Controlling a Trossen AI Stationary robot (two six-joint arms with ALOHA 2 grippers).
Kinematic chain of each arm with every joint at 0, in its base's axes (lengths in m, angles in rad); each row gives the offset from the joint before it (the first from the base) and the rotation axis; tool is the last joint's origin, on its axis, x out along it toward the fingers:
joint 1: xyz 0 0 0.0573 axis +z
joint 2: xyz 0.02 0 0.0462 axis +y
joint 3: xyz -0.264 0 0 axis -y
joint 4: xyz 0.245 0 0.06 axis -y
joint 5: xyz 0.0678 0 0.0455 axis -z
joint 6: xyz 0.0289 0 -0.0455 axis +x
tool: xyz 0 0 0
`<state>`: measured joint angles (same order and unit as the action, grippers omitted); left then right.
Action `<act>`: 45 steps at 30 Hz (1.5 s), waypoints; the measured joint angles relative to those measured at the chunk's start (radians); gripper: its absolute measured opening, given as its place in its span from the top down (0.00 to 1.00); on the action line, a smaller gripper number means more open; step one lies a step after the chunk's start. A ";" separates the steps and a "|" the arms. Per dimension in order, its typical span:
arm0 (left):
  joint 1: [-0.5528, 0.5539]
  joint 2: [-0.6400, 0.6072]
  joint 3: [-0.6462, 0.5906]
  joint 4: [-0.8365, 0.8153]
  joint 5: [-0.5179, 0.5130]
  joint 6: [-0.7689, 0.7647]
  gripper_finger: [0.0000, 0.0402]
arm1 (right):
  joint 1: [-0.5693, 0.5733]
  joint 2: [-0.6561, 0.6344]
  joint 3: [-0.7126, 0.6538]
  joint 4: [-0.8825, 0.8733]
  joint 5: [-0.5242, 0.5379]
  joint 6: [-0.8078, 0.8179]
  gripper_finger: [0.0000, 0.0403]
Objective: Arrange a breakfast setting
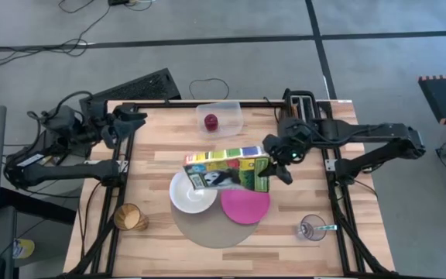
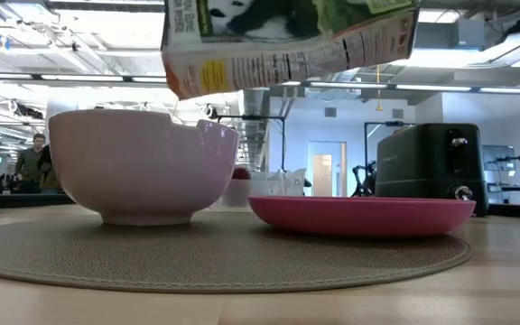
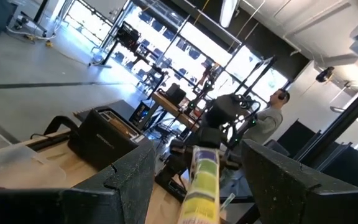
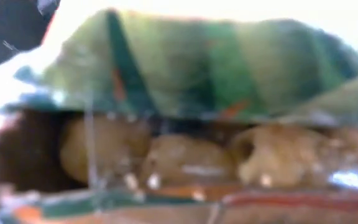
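Over the middle of the frame in the high view, the right hand (image 1: pixel 273 172) holds a colourful cardboard cereal box (image 1: pixel 227 170) by its right end. Its fingers are closed on that box. The box is up in the air and lies on its side, with its long side running left to right across the picture. Its left end hangs above the round white bowl (image 1: pixel 191 193), so I think the next job is to tip cereal into the bowl. The bowl is below the box and to the left of the right hand, so the tipping has to go that way.

The white bowl and the flat magenta plate (image 1: pixel 245 205) sit side by side on the round grey-brown mat (image 1: pixel 207 229), bowl on the left, plate on the right. The small red apple (image 1: pixel 210 122) is still inside the clear plastic tub (image 1: pixel 221 118) at the top of the wooden counter (image 1: pixel 153 147). The clear glass (image 1: pixel 311 228) stands at the lower right.

The left hand (image 1: pixel 126 122) waits at the upper left, its fingers open and holding nothing.
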<state>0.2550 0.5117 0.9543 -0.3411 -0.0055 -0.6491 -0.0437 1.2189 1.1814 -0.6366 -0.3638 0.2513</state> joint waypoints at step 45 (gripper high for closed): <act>0.000 -0.001 0.000 -0.013 -0.002 0.023 0.45 | -0.005 0.195 0.289 -0.266 -0.003 -0.069 0.57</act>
<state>0.2547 0.5103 0.9539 -0.3538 -0.0078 -0.6259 -0.0486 1.4139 1.4700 -0.9024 -0.3668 0.1825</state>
